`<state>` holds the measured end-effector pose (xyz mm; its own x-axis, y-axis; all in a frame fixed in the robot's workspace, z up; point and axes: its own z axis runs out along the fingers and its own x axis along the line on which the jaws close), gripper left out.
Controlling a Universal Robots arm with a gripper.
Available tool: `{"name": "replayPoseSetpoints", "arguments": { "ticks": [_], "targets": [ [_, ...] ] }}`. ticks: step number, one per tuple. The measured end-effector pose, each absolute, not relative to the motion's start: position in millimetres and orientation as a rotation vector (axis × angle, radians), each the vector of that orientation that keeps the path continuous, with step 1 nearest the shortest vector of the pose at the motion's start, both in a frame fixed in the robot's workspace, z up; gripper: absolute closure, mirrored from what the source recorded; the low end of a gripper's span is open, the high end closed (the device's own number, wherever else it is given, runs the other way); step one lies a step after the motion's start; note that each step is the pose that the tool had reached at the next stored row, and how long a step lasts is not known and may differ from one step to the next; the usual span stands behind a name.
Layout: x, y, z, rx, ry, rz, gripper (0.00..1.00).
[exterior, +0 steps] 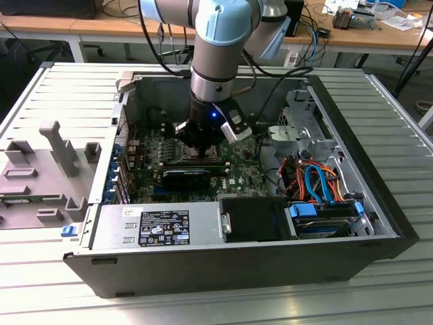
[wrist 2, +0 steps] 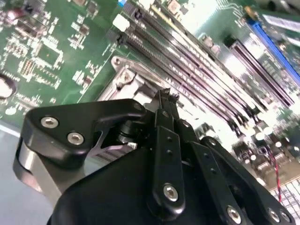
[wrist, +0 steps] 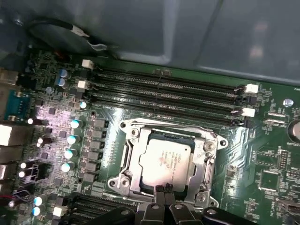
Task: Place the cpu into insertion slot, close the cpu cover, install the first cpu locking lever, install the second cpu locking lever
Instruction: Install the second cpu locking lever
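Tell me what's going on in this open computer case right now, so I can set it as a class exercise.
A robot arm reaches down into an open desktop computer case lying on its side. Its gripper is low over the motherboard, fingertips pressed together at the edge of the insertion slot. The cpu already sits in the slot, and the cpu cover lies closed around it, framing the chip. The long black memory slots run alongside the socket.

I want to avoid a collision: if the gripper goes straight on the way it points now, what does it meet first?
Most likely the cpu cover lying closed over the cpu in the insertion slot: the gripper has its fingertips together just above the cover's near edge. Depth is unclear.
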<state>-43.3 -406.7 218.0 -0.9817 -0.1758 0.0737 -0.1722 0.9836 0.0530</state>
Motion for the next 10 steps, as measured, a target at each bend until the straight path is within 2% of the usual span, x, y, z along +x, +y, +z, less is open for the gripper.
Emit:
{"name": "replayPoseSetpoints", "arguments": {
  "ticks": [10],
  "targets": [
    [-43,-406,232,0.268,-3.051,-0.071,0.89]
  ]
}}
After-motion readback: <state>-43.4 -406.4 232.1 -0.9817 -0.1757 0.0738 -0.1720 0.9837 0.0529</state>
